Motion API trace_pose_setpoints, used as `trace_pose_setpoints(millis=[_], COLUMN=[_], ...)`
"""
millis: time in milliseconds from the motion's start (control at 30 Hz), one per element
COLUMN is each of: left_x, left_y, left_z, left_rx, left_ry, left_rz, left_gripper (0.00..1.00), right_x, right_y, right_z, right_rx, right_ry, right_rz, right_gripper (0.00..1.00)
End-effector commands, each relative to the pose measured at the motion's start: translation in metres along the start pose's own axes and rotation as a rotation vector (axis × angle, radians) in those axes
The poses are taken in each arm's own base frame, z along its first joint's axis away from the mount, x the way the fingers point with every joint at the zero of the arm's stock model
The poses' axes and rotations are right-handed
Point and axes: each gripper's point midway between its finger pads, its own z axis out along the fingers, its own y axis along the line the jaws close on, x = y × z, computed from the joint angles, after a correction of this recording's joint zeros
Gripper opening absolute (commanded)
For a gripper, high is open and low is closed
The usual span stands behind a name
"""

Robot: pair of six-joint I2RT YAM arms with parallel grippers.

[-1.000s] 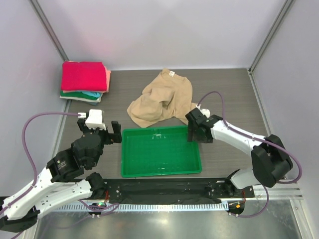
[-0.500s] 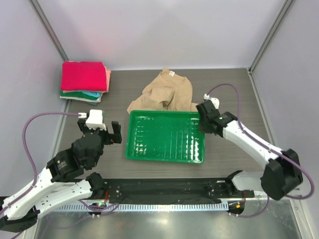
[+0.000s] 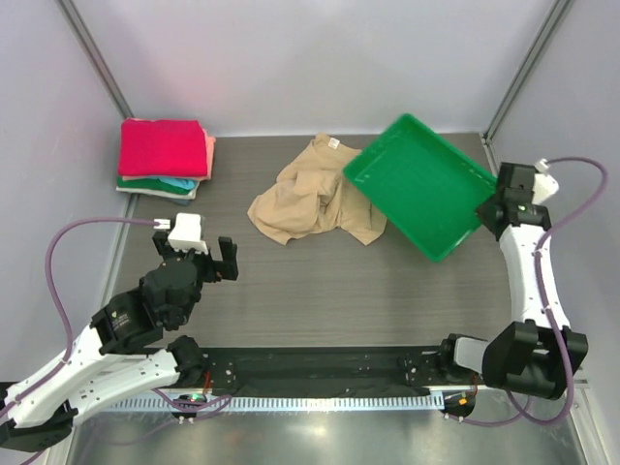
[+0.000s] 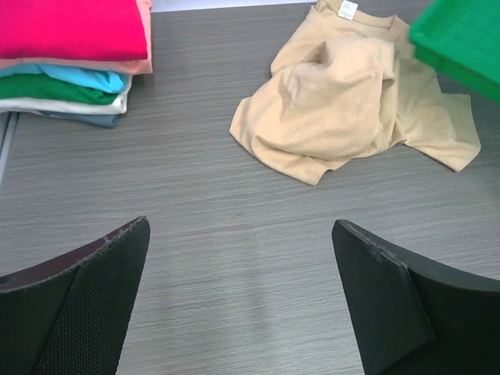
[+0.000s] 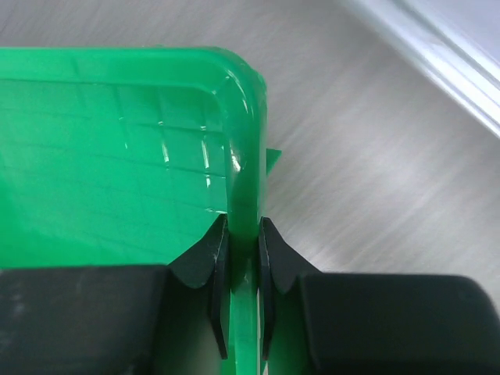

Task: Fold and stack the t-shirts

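My right gripper (image 5: 241, 258) clamped on rim of green plastic tray (image 3: 426, 184), tray tilted at far right. My left gripper (image 4: 242, 273): fingers wide apart, empty. Crumpled tan cloth t-shirt (image 3: 315, 199) mid-table, partly under tray edge. Likely soft, light, floppy; pinch shoulders near collar.

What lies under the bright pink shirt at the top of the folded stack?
Edges of a salmon shirt, a light blue shirt, a green shirt and a pale layer show. Everything else of them is covered.
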Motion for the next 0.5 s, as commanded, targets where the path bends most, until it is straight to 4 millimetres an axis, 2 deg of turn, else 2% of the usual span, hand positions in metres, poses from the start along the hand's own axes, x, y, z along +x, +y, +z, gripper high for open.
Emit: trace_pose_setpoints(millis=[0,33,67,100,167,300,367,400,433,467], left_x=[-0.010,-0.008,-0.008,-0.007,-0.005,-0.003,-0.002,-0.002,-0.001,-0.001], left_y=[-0.004,-0.006,-0.007,-0.008,-0.012,-0.017,-0.019,-0.019,-0.021,-0.022], left_z=[0.000,0.001,0.001,0.002,0.003,0.005,0.006,0.006,0.006,0.007], left_rx=[0.012,0.018,0.022,0.022,0.034,0.049,0.054,0.057,0.061,0.065], left_ry=[-0.024,-0.020,-0.019,-0.014,-0.006,0.009,0.012,0.014,0.015,0.018], left_rz=[-0.044,-0.041,-0.041,-0.036,-0.030,-0.024,-0.023,-0.020,-0.021,-0.020], left_gripper=[1.00,1.00,1.00,1.00,1.00,1.00,1.00,1.00,1.00,1.00], right_x=[-0.011,-0.008,-0.013,-0.006,-0.009,0.008,0.017,0.023,0.022,0.022], right_y=[-0.032,-0.041,-0.061,-0.074,-0.097,-0.129,-0.141,-0.155,-0.162,-0.167], right_z=[0.013,0.017,0.020,0.023,0.022,0.022,0.020,0.019,0.016,0.014], right_rx=[0.042,0.057,0.096,0.129,0.171,0.250,0.280,0.319,0.337,0.349], right_ry=[0.004,0.018,0.009,0.019,-0.010,-0.010,-0.011,-0.013,-0.032,-0.044], right_rz=[0.204,0.234,0.297,0.319,0.382,0.408,0.413,0.423,0.436,0.448], right_gripper=[0.01,0.01,0.01,0.01,0.01,0.01,0.16,0.24,0.49,0.63])
